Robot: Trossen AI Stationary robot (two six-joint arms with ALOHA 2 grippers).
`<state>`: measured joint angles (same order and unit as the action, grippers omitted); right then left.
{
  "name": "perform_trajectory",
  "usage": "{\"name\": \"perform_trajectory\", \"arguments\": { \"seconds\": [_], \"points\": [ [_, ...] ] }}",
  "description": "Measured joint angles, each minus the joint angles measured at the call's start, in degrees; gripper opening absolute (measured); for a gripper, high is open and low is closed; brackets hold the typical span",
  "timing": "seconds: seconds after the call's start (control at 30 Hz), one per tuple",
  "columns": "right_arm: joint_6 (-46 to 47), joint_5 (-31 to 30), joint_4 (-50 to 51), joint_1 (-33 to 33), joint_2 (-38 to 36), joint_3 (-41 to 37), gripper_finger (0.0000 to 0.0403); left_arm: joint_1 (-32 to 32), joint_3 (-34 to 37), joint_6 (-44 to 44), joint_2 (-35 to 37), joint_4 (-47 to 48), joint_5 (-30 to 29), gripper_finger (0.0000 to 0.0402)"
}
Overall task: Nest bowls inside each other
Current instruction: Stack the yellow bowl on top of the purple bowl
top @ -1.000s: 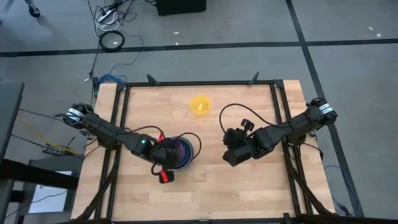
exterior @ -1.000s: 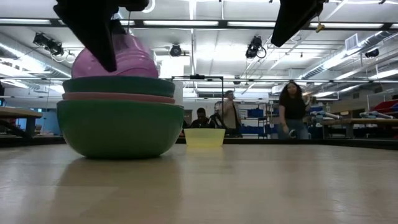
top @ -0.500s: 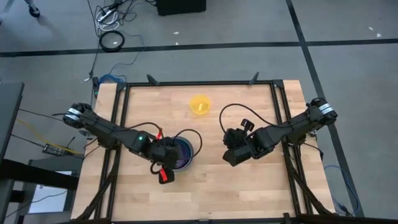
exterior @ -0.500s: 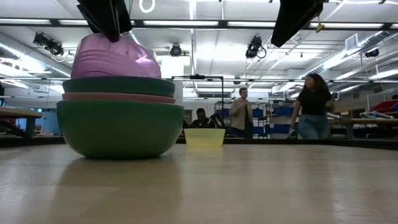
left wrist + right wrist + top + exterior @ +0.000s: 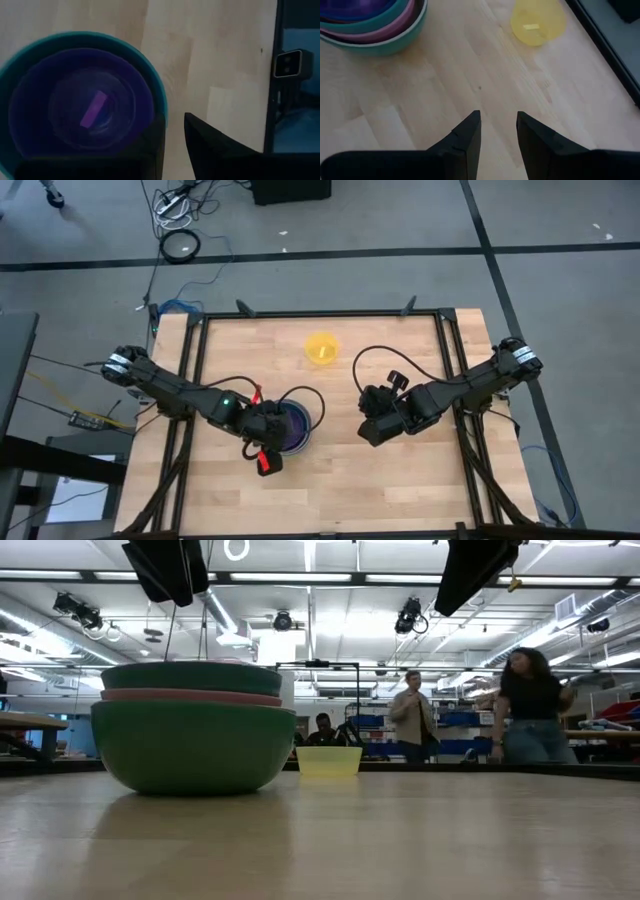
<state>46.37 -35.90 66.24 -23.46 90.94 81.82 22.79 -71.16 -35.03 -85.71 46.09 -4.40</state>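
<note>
A stack of nested bowls (image 5: 292, 427) sits left of the table's centre, partly covered from above by the left gripper (image 5: 266, 448), which hangs over the stack's 7 o'clock edge. In the overhead picture only a purple inside and a thin teal rim can be made out; the outer bowls are hard to tell apart there. The table-level camera fills that gap, showing a green outer bowl (image 5: 193, 747), a pink rim (image 5: 190, 696) above it and a teal rim (image 5: 191, 677) on top, while the purple bowl (image 5: 82, 107) sinks out of sight below those rims. The left wrist camera looks straight down into the purple bowl, ringed by teal, with a pale reflection at its bottom.

The left gripper's fingers (image 5: 210, 145) stand slightly parted with bare wood between them, gripping nothing. Its arm reaches in from 9 o'clock, elbow low.

A lone yellow bowl (image 5: 321, 348) rests at about 12 o'clock of the table, well apart from the stack; from table level it shows small and pale behind the stack.

The right gripper (image 5: 497, 132) hovers at 3 o'clock of the stack, fingers apart over bare table (image 5: 470, 75) and empty. Only its dark lower end, cut off by the frame, enters the table-level picture.

People (image 5: 530, 705) stand in the room behind.
</note>
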Motion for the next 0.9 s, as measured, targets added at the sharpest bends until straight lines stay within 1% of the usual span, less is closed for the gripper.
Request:
{"name": "perform_trajectory", "arguments": {
  "seconds": [0.2, 0.33, 0.4, 0.5, 0.6, 0.67, 0.77, 0.83, 0.9],
  "points": [
    [0.00, -0.02, -0.15, 0.02, 0.00, 0.00, 0.0110, 0.00, 0.00, -0.81, 0.00, -0.97, 1.16, 0.0081],
    [-1.70, -0.50, -1.27, 1.20, 0.00, 0.00, 0.0111, 0.00, -0.12, 1.62, 0.64, -1.64, 1.13, 0.0081],
    [-3.96, -0.46, -3.40, 2.85, 0.00, 0.00, 0.0110, 0.01, -1.73, 2.71, 1.26, -0.33, -0.68, 0.0081],
    [-10.18, 1.28, -9.43, 6.67, 0.00, 0.00, 0.0110, 0.27, -6.68, 5.37, 2.00, 1.93, -5.69, 0.0081],
    [-17.83, 6.24, -17.60, 12.15, 0.00, 0.00, 0.0110, 1.21, -12.95, 8.13, 2.86, 6.78, -12.81, 0.0081],
    [-21.66, 11.37, -22.46, 16.85, 0.00, 0.00, 0.0109, 1.60, -17.38, 9.34, 3.11, 10.05, -17.90, 0.0081],
    [-25.03, 19.44, -27.63, 23.85, 1.10, 0.09, 0.0110, 2.08, -22.21, 9.41, 4.10, 15.02, -24.57, 0.0081],
    [-27.70, 23.11, -29.38, 27.86, 3.21, 0.09, 0.0110, 2.10, -24.04, 9.41, 5.17, 15.85, -27.34, 0.0081],
    [-30.81, 27.52, -31.35, 30.95, 5.87, 0.09, 0.0110, 2.12, -24.59, 9.44, 6.15, 17.01, -28.37, 0.0081]
  ]
}}
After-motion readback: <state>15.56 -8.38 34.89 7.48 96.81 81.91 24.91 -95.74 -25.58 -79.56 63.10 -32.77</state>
